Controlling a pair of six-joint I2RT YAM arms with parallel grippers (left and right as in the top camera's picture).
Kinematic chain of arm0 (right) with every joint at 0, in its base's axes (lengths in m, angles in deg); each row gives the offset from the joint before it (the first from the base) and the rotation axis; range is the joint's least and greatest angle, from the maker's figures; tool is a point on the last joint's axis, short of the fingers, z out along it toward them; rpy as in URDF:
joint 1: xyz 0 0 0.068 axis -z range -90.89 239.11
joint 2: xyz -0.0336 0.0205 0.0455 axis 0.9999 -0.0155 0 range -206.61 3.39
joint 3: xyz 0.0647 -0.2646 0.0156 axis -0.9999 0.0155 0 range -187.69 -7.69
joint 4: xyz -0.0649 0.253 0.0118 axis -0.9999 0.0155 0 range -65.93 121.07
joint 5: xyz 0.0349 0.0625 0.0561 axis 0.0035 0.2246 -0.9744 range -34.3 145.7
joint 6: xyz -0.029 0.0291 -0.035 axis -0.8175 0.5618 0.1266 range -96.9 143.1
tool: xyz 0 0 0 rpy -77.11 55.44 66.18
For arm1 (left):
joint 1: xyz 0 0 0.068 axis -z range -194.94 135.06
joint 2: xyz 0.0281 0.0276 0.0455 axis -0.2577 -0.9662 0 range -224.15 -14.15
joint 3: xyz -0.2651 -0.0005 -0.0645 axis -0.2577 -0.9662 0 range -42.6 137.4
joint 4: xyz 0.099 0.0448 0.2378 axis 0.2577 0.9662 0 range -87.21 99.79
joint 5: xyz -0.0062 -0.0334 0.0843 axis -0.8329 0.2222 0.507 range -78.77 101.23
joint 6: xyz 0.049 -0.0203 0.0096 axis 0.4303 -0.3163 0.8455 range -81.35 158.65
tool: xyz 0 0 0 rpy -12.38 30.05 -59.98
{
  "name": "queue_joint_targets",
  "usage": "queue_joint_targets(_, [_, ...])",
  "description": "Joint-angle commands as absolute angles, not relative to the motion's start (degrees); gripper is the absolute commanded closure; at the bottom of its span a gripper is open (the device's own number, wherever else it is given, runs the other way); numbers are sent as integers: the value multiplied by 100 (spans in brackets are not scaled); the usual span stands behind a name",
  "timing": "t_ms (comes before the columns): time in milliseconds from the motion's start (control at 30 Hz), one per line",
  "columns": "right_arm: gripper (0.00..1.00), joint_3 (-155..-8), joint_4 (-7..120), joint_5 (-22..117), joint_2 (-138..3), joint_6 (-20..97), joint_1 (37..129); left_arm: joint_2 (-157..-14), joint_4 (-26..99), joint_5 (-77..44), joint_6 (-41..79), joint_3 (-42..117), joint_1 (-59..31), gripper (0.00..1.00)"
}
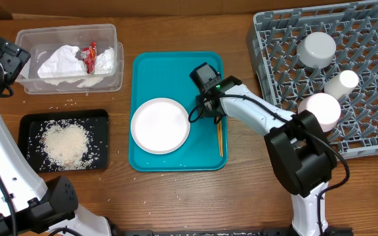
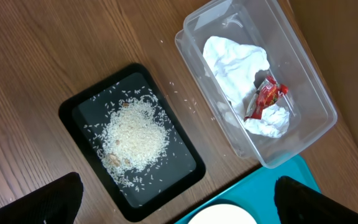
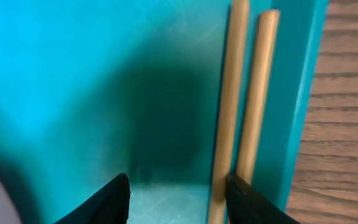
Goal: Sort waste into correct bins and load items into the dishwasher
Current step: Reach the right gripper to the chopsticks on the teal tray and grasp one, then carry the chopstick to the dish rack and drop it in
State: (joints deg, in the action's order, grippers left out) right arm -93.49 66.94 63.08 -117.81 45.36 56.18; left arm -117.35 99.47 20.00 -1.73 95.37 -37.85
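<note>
The 2 thin wooden chopsticks [image 3: 229, 93] lie side by side against the right rim of the large teal plastic tray [image 3: 73, 74]. The right gripper [image 3: 176, 190] hangs low over them, jaws partly parted and empty. Only the inner stick sits in the gap, so it likely needs shifting rimward to take both.

The left gripper [image 2: 178, 186] is spread wide and empty.

- **Clear rectangular plastic tub [image 1: 110, 78]:** crumpled white paper napkin [image 1: 61, 62] and small red sauce packet [image 1: 90, 56].
- **Shallow black rectangular tray [image 1: 28, 124]:** loose white rice grains [image 1: 64, 143].
- **Teal tray:** also holds the large white round plate [image 1: 159, 124].
- **Square grey plastic dish rack [image 1: 274, 39]:** 3 pale dishes.
</note>
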Motion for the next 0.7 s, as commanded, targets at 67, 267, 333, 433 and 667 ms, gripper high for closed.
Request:
queue_joint_targets(67, [49, -9312, 6676, 6315, -11921, 4562, 5660, -11792, 9958, 2018, -250, 9511, -3779, 0])
queue_joint_targets(267, [67, -9314, 6700, 6293, -11921, 4586, 5660, -11792, 9958, 2018, -250, 9511, -3779, 0])
queue_joint_targets(333, [76, -9323, 6711, 6245, -11921, 4586, 5660, -11792, 9958, 2018, -250, 9511, -3779, 0])
queue_joint_targets(433, [94, -9452, 6814, 6050, -11919, 4586, 5660, -11792, 9958, 2018, -250, 9511, -3779, 0])
queue_joint_targets(667, [96, -10317, 7389, 5851, -11771, 4584, 5719, -11792, 9958, 2018, -250, 9511, -3779, 0])
